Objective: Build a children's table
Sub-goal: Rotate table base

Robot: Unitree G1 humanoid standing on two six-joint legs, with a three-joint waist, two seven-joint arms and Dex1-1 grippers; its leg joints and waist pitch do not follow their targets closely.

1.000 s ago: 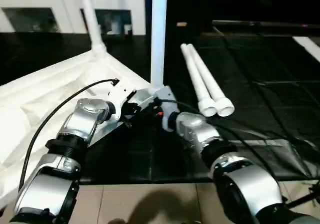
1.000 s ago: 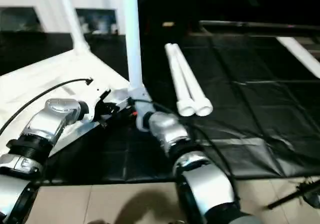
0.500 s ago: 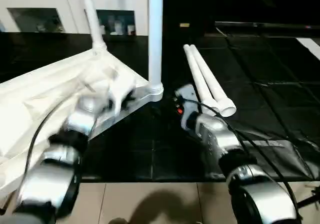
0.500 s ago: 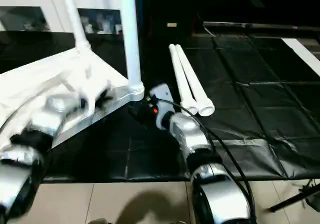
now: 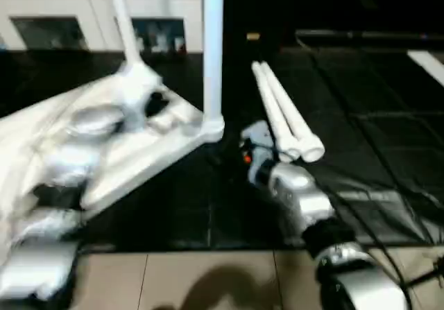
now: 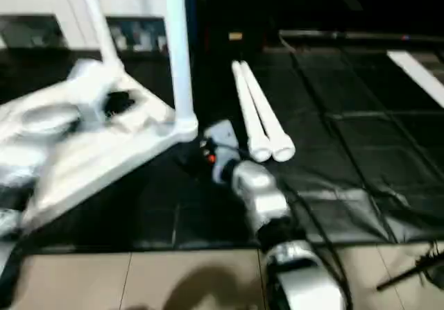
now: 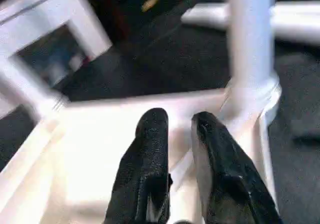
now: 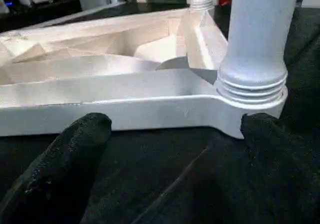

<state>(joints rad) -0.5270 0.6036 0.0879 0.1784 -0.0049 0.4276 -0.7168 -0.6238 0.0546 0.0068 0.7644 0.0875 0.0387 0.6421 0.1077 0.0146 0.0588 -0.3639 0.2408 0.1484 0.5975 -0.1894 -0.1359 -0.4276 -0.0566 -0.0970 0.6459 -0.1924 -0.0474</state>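
The table top (image 5: pixel 149 143) lies inverted on the black mat (image 5: pixel 361 143) with two legs (image 5: pixel 211 53) fitted; right gripper (image 8: pixel 175 129) spread wide, left gripper (image 7: pixel 180 129) slightly parted, both empty.

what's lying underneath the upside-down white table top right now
A black sheet covers the work table under the upturned white plastic table top, spreading out past its corner socket. Whatever lies directly beneath the top is hidden by it.

A black mat (image 5: pixel 361 123) with taped seams is spread over a work table. Beige tiles (image 5: pixel 208 282) are seen along its near edge. A white cabinet (image 5: pixel 69 19) with glass doors is placed at the far side, and the room behind is left dark.
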